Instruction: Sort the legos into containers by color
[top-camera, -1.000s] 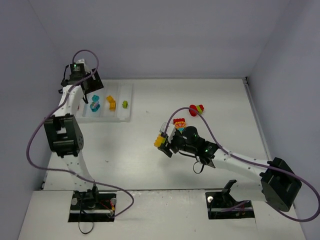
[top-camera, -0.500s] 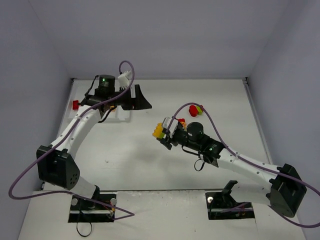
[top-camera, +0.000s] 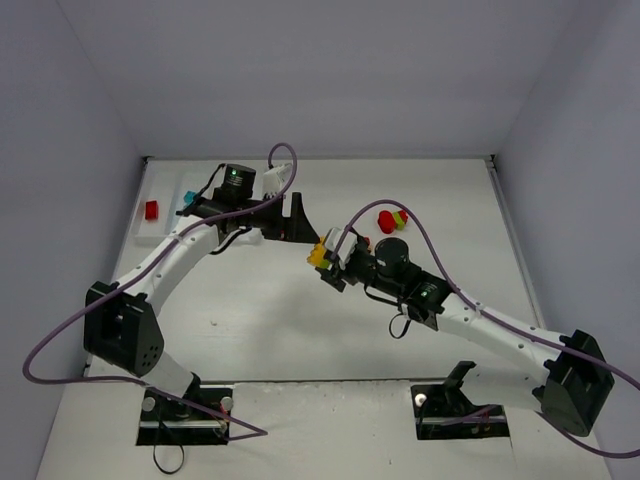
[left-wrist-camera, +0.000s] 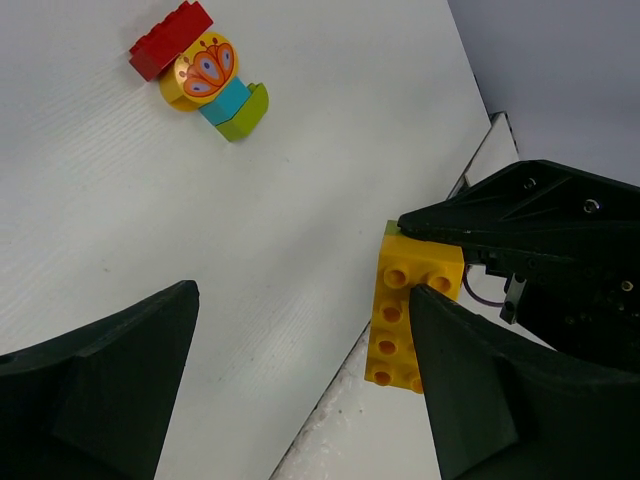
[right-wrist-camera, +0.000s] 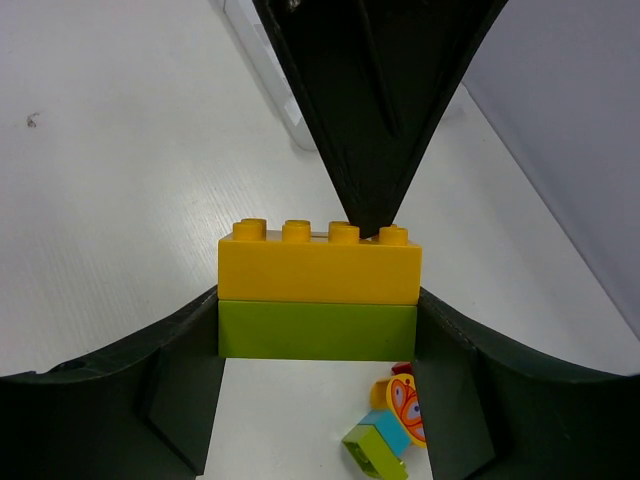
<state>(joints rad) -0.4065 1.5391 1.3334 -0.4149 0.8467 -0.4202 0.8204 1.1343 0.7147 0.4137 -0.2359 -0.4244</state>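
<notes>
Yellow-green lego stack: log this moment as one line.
right gripper: shut on yellow-green stack | left gripper: open, one fingertip at stack's yellow studs | mixed clump: loose on table

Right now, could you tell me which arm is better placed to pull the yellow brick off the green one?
Probably the left: the left gripper is open, one finger right at the yellow brick. The right gripper is shut on the yellow-on-green stack, so it can only hold it steady.

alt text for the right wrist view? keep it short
The right gripper holds a two-brick stack, yellow on lime green. A black finger of the left gripper points down at the yellow studs. A multicoloured clump lies on the table beneath.
</notes>
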